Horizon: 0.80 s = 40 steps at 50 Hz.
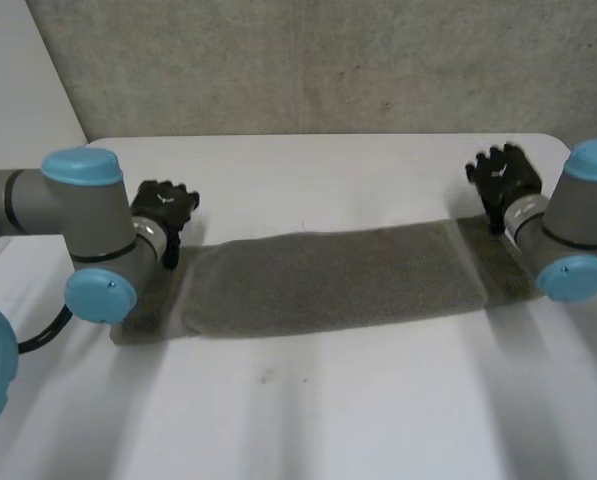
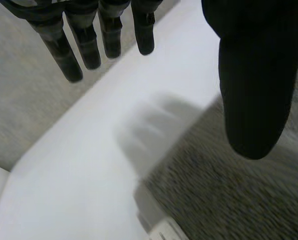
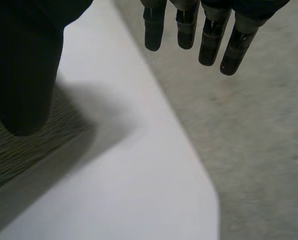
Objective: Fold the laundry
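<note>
A grey cloth lies flat on the white surface as a long strip running from one arm to the other.

The left hand is at the cloth's left end, by its far corner. In the left wrist view its fingers are straight and spread apart, with the thumb well apart from them. They hold nothing. The thumb is over the cloth, and the fingers reach past the cloth's edge, over the bare surface.

The right hand is at the cloth's right end, again by the far corner. In the right wrist view its fingers are straight and apart, and nothing is between them and the thumb. The thumb is over the cloth. The fingers point beyond the cloth, over the bare surface short of its rounded corner.

Whether either hand touches the cloth, I cannot tell. Beyond the cloth's far edge a strip of bare surface runs to a grey wall.
</note>
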Motion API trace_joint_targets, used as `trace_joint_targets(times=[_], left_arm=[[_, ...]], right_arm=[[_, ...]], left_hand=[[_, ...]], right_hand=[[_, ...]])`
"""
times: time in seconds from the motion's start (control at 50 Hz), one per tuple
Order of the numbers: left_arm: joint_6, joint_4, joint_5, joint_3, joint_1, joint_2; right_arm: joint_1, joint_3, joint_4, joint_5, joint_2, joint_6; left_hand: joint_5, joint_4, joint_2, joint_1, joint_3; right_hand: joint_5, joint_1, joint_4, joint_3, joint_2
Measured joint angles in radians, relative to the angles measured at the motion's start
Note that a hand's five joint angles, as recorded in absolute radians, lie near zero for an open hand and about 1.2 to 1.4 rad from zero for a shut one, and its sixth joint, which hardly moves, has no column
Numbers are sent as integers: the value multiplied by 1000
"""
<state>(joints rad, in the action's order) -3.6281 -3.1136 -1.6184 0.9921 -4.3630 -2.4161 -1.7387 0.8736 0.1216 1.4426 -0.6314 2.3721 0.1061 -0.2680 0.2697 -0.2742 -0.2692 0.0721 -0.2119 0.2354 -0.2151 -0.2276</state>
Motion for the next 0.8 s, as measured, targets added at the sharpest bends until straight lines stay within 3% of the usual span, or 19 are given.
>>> trace_joint_targets(times=[0.2, 0.38, 0.58, 0.8], left_arm=[[11, -19, -1, 81, 14, 186], [42, -41, 2, 356, 40, 410], [152, -181, 9, 611, 52, 534], [209, -305, 10, 734, 49, 550]], right_arm=[[7, 127, 11, 0, -258, 208], [75, 396, -93, -63, -444, 246], [157, 570, -182, -184, -455, 228], [203, 650, -33, -237, -352, 157]], left_hand=[[-79, 95, -99, 96, 97], [-81, 99, -103, 96, 101], [-81, 99, -103, 96, 102], [-81, 99, -103, 96, 102]], right_hand=[[0, 0, -1, 0, 0], [6, -4, 6, -15, -7], [152, -139, 177, -195, -171], [269, -247, 301, -322, -310]])
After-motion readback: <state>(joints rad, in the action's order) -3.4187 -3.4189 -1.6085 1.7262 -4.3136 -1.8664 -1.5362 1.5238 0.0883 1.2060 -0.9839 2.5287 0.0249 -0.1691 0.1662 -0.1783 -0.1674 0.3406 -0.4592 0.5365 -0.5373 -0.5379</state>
